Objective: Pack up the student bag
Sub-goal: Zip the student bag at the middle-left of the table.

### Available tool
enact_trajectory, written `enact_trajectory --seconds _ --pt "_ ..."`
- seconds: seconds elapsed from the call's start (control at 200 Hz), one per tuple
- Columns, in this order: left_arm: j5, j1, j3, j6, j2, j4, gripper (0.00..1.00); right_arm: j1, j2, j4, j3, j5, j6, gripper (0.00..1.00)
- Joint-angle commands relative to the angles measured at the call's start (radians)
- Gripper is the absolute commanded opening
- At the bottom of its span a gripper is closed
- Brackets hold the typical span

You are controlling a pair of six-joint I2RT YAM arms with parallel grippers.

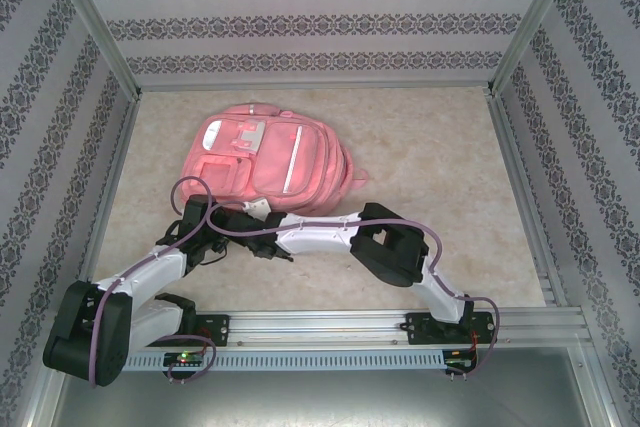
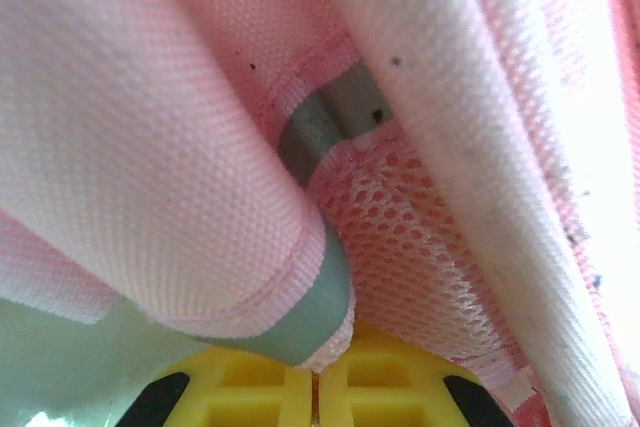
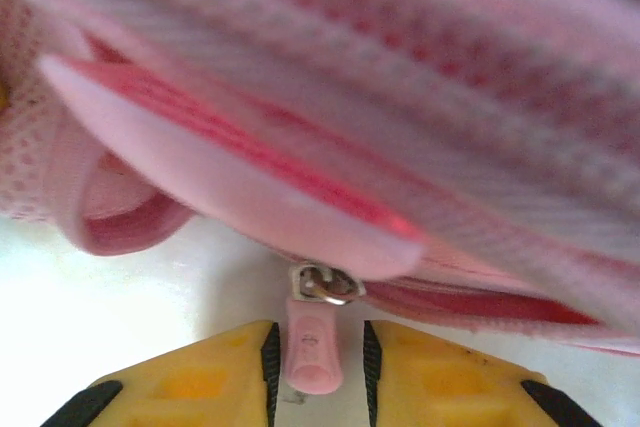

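Pink student bag [image 1: 268, 159] flat on the worktop [image 1: 430, 157], far left of centre, left hand [image 2: 318, 385] pressed together — pinching its grey-piped fabric edge [image 2: 322, 297], right hand [image 3: 317, 372] slightly spread — fingers [image 3: 200, 387] flanking the pink zip pull [image 3: 315, 345] without gripping it.

One pink student bag [image 1: 270, 162], one zip pull [image 3: 313, 342], one table [image 1: 450, 167], and two arms: left arm [image 1: 140, 282], right arm [image 1: 330, 232].

The student bag [image 1: 265, 162] is matt pink woven cloth with a coarse mesh panel [image 2: 400, 227], smooth grey binding [image 2: 325, 297] and a shiny metal zip slider [image 3: 325, 284].
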Motion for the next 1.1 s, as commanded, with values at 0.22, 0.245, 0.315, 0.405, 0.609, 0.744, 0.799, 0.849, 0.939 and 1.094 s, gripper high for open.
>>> enact_trajectory --seconds 0.22,0.245,0.315,0.405,0.609,0.744,0.799,0.849,0.939,1.094 --pt "0.0 0.009 -0.021 0.022 0.012 -0.016 0.08 0.031 0.009 -0.086 0.041 0.126 -0.021 0.28" --pt "0.0 0.009 -0.019 0.023 0.014 -0.016 0.08 0.031 0.011 -0.086 0.041 0.124 -0.022 0.27" --pt "0.001 0.008 -0.016 0.026 0.018 -0.015 0.08 0.03 0.02 -0.079 0.043 0.104 -0.028 0.27" --pt "0.005 0.008 -0.014 0.029 0.023 -0.014 0.08 0.027 0.031 -0.073 0.044 0.086 -0.026 0.28" --pt "0.011 0.008 -0.013 0.029 0.025 -0.017 0.08 0.015 0.043 -0.033 0.037 0.052 -0.043 0.26" --pt "0.011 0.008 -0.012 0.027 0.023 -0.017 0.08 0.013 0.052 -0.022 0.04 0.048 -0.051 0.23" --pt "0.013 0.009 -0.01 0.029 0.023 -0.019 0.08 0.008 0.058 -0.022 0.043 0.045 -0.051 0.26" --pt "0.013 0.01 -0.01 0.029 0.023 -0.017 0.08 0.003 0.066 -0.028 0.051 0.044 -0.049 0.27" --pt "0.016 0.008 -0.01 0.029 0.022 -0.02 0.08 -0.003 0.077 -0.02 0.055 0.042 -0.055 0.24" --pt "0.013 0.009 -0.009 0.033 0.017 -0.027 0.08 -0.006 0.067 -0.003 0.047 0.045 -0.067 0.09"
